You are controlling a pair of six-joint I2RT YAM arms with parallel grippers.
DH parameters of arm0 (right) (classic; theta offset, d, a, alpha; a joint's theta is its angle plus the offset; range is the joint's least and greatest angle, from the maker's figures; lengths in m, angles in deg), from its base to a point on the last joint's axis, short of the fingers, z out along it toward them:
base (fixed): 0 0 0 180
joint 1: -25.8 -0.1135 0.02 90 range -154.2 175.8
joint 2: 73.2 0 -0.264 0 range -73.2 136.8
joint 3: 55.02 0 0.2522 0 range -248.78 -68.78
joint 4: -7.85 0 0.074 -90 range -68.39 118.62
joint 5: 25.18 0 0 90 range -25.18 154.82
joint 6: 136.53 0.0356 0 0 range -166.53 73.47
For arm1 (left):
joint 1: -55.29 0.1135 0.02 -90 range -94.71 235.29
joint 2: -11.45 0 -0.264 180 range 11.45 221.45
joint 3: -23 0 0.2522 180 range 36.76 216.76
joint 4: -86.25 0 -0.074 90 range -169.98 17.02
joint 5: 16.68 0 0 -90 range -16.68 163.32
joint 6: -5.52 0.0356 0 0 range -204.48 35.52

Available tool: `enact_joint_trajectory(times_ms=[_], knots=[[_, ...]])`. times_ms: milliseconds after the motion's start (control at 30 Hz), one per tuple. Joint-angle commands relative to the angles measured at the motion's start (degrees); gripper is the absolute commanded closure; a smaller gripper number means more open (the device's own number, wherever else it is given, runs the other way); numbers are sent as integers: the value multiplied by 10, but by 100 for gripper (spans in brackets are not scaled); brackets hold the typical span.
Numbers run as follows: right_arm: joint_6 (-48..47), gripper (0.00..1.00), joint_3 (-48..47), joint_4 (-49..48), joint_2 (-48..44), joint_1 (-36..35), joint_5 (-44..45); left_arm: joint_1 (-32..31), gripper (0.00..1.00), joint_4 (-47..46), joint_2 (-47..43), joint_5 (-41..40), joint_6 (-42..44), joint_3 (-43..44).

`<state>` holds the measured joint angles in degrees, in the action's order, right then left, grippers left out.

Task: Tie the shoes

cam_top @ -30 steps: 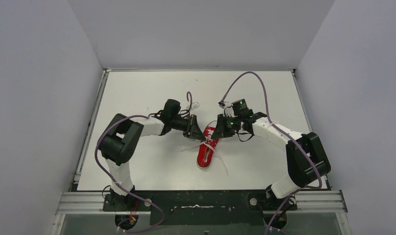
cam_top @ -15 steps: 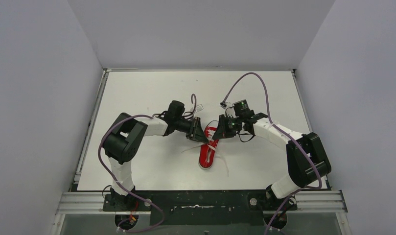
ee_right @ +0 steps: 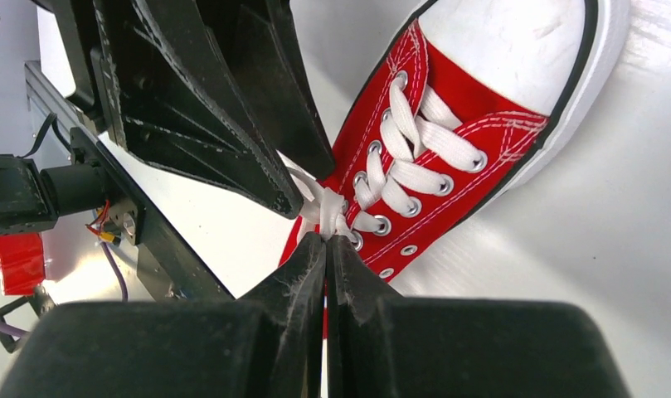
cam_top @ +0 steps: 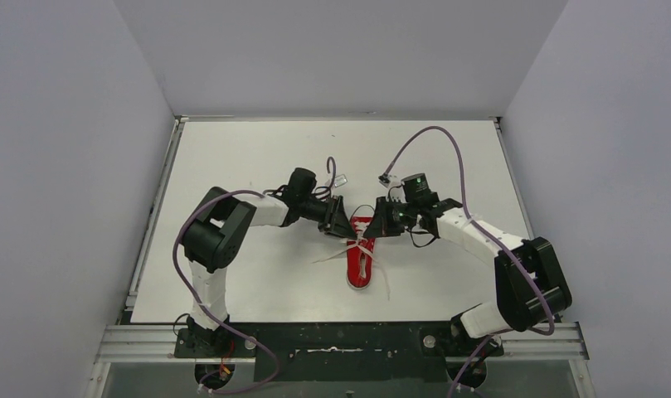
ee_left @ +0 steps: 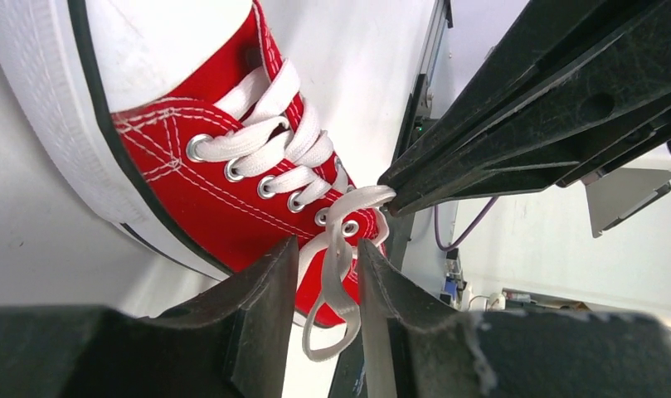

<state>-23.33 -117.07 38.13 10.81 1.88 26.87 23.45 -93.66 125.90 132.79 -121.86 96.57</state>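
The red sneaker (cam_top: 361, 267) lies on the white table between both arms, with a white toe cap and white laces. My left gripper (cam_top: 342, 234) is at the sneaker's top eyelets. In the left wrist view (ee_left: 325, 243) it is open, with a loop of white lace (ee_left: 342, 274) hanging between its jaws. My right gripper (cam_top: 374, 231) faces it from the right. In the right wrist view (ee_right: 325, 239) it is shut on the lace (ee_right: 323, 207) by the top eyelets. The sneaker also shows in the left wrist view (ee_left: 216, 191) and the right wrist view (ee_right: 448, 124).
Loose lace ends trail on the table left (cam_top: 325, 256) and right (cam_top: 383, 282) of the sneaker. Purple cables (cam_top: 435, 137) arch over the arms. Grey walls enclose the white table (cam_top: 232, 157). A metal frame (cam_top: 340, 340) runs along the near edge.
Both grippers have moved right and closer together over the sneaker. The sneaker has shifted right and turned straighter.
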Motion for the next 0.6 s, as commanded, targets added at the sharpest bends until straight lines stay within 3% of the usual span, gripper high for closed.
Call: enact_joint_trajectory(times_ms=[0,367,567], knots=[[-9,100,10,-59,-38,5,-21,-3,70,-35,3,22,-10,29],[-20,100,14,-60,-47,13,-28,-29,66,-94,20,19,-45,33],[-31,100,8,-29,-50,17,-11,-27,89,-94,25,18,-43,29]])
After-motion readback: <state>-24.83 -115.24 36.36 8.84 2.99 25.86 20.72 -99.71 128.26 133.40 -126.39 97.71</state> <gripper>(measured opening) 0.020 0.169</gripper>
